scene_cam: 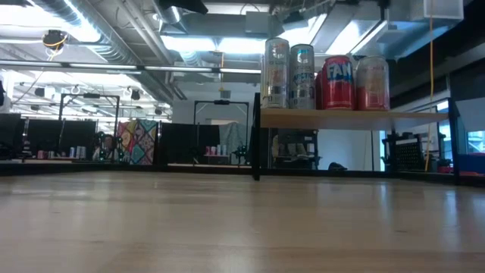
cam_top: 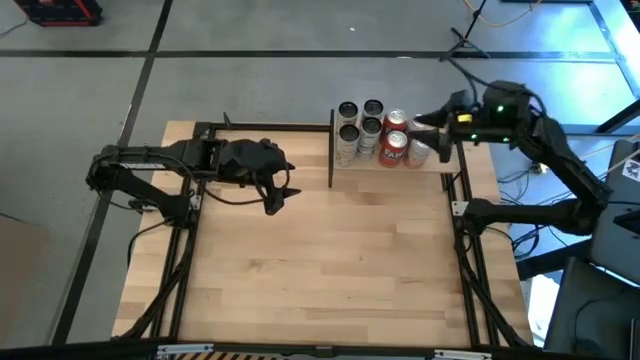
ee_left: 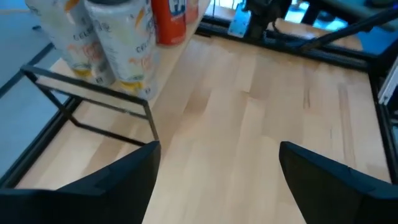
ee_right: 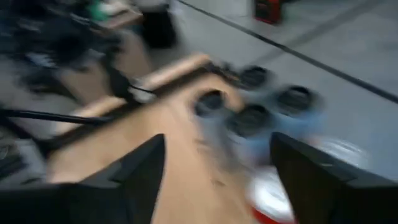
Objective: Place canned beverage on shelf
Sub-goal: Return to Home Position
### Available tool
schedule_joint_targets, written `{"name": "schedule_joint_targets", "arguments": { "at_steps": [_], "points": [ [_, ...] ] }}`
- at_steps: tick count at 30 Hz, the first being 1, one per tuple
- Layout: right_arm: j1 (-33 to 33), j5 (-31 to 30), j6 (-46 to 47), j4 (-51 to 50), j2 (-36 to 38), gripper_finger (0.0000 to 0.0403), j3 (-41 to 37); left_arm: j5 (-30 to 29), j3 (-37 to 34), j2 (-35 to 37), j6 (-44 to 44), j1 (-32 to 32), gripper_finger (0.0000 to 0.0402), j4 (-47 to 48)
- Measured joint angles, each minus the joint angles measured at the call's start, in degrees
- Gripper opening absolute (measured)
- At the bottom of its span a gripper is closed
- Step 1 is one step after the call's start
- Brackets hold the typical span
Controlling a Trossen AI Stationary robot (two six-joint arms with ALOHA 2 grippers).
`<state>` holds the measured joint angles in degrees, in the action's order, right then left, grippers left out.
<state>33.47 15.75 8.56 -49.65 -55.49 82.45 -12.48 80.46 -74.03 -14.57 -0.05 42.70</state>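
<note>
— Where do the drinks stand?
— All on the shelf at the table's far edge. The orange-and-white cans are bunched at its left end, and the red cans stand just beside them to the right. None lies on the tabletop
— And the arm over there?
— The right gripper hangs over the shelf's right end, close by the red cans. Its wrist view is blurred, yet both fingers show spread wide with nothing between them
— So what can go wrong?
— My worry is the retreat. If that arm swings sideways or dips before it clears the row, a finger could clip the nearest red can. The cans stand so tight together that one knock could topple a neighbour or send one off the edge. Rising first and then drawing away looks safer to me
— The other arm?
— The left gripper waits over the table's left half, well apart from the shelf, open wide and empty. Its camera looks across bare wood toward the shelf's corner post, and nothing stands in its way
— Anything else nearby?
— Only the black table frame beside the right arm's base, a thing to mind as the elbow folds. The low view does not show the right gripper, so I cannot tell how high the gripper sits above the can tops
</note>
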Motion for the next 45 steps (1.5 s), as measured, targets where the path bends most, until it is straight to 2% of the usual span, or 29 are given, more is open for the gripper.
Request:
{"name": "schedule_joint_targets", "arguments": {
  "at_steps": [4, 8, 10, 14, 17, 20, 26, 28, 31, 37, 41, 45],
  "points": [
    [-9.16, 0.23, 3.65, 9.22, -0.39, 0.0168, -5.2, 0.86, -0.04, 0.02, 0.39, -0.33, 0.0291, 0.09],
    [-18.55, -3.32, 4.04, 17.05, -0.25, 0.0037, -11.28, 3.09, -0.04, 0.5, 1.58, -0.4, 0.0206, 2.01],
    [-22.5, -4.17, 4.48, 21.56, 0.02, 0.0013, -14.74, 3.2, -0.66, 1.0, 3.36, -0.38, 0.0153, 2.46],
    [-26.84, -4.23, 6.22, 31.24, 3.13, 0.0038, -22.31, 6.02, -6.63, 5.36, 6.27, -0.35, 0.0055, -3.45],
    [-27.75, -5.5, 7.71, 37.21, 8.15, 0.0044, -28.42, 5.97, -12.71, 11.37, 6.23, -0.4, 0.001, -11.33],
    [-27.88, -6.67, 9.52, 39.59, 13.36, 0.0042, -33.61, 1.06, -17.48, 16.84, 3.41, -0.38, 0.0014, -17.05],
    [-27.86, -7.24, 11.79, 37.68, 18.79, 0.0037, -38.61, -6.36, -19.8, 23.64, 0.01, -0.35, 0.0031, -16.15],
    [-27.86, -7.22, 11.86, 38.64, 19.2, 0.0037, -38.73, -5.03, -19.76, 24.64, -2.02, -0.53, 0.0033, -16.81],
    [-27.87, -7.08, 7.07, 37.92, 20.14, 0.0037, -38.66, -0.06, -22.12, 25.77, 2.8, -1.92, 0.0033, -17.53],
    [-27.86, -5.4, 7.65, 36.46, 23.16, 0.0037, -42.79, -0.11, -36.22, 32.99, 2.41, -5.18, 0.0033, -30.53],
    [-27.86, -5.58, 8.0, 39.48, 27.28, 0.0037, -48.61, -0.3, -45.99, 38.75, 3.02, -5.97, 0.0033, -39.92],
    [-27.84, -6.71, 8.08, 46.35, 31.64, 0.0037, -55.14, 0.2, -54.38, 43.92, 2.47, -5.73, 0.0033, -44.91]
  ]
}}
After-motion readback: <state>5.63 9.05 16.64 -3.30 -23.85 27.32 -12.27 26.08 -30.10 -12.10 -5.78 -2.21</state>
